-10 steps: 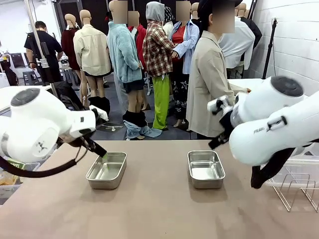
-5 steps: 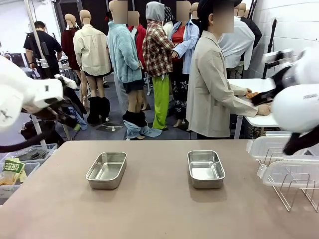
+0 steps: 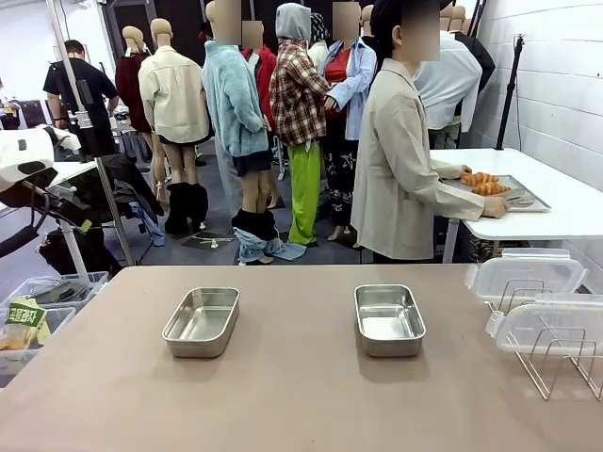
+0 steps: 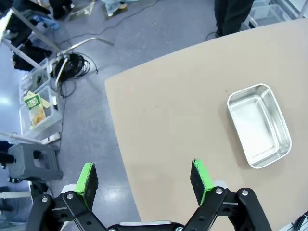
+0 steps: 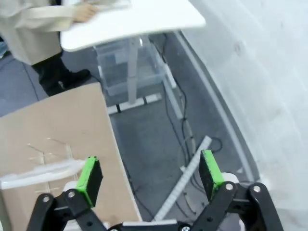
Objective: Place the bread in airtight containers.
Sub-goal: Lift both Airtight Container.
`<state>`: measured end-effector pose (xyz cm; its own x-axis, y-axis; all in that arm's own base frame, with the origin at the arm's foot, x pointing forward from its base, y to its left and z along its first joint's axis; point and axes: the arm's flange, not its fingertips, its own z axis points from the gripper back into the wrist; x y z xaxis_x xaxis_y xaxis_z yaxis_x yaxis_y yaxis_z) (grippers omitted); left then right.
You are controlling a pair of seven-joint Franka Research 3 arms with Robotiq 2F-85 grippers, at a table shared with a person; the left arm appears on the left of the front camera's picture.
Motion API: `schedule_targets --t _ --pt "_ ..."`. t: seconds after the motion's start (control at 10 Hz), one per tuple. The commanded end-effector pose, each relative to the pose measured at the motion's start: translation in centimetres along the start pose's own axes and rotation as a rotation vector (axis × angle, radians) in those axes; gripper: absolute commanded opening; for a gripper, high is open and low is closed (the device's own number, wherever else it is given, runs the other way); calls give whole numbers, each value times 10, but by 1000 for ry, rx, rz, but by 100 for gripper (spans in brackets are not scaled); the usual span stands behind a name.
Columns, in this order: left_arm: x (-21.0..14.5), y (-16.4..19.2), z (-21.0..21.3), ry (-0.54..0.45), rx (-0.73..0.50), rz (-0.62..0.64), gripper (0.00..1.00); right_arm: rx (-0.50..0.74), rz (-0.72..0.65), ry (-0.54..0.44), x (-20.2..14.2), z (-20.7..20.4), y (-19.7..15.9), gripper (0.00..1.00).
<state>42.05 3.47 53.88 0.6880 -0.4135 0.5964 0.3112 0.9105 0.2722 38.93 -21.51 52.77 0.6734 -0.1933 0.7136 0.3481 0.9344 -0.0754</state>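
Two lidless steel airtight containers stand on the brown table, one at the left (image 3: 202,322) and one at the right (image 3: 389,319). The bread (image 3: 480,182), a few golden rolls, lies on a flat tray on the white side table behind, where the person's hand (image 3: 495,208) rests. My left gripper (image 4: 143,178) hangs open high over the table's left edge, with one container (image 4: 259,126) below and ahead of it. High above the floor past the table's right edge, my right gripper (image 5: 150,172) is open with nothing in it.
Translucent lids (image 3: 526,276) rest on a wire rack (image 3: 556,363) at the table's right end. A person in a beige coat (image 3: 400,160) stands at the far side. Bins and a stool (image 4: 33,161) sit on the floor to the left. The white side table (image 5: 134,19) lies ahead of the right gripper.
Both arms have drawn back from over the containers, left arm to the left, right arm to the right, uncovering the rack, lids and bread tray. Both grippers stay open.
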Motion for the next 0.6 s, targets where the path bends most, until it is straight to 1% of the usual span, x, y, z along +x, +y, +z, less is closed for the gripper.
schedule_targets --t 0.0,0.1,0.5 --pt "1 -1 1 2 11 -16 100 110 -42 25 4 -21 14 100" --pt "1 -1 1 2 11 -16 100 0 0 0 0 0 0 100" --pt "1 -1 1 2 11 -16 100 0 0 0 0 0 0 100"
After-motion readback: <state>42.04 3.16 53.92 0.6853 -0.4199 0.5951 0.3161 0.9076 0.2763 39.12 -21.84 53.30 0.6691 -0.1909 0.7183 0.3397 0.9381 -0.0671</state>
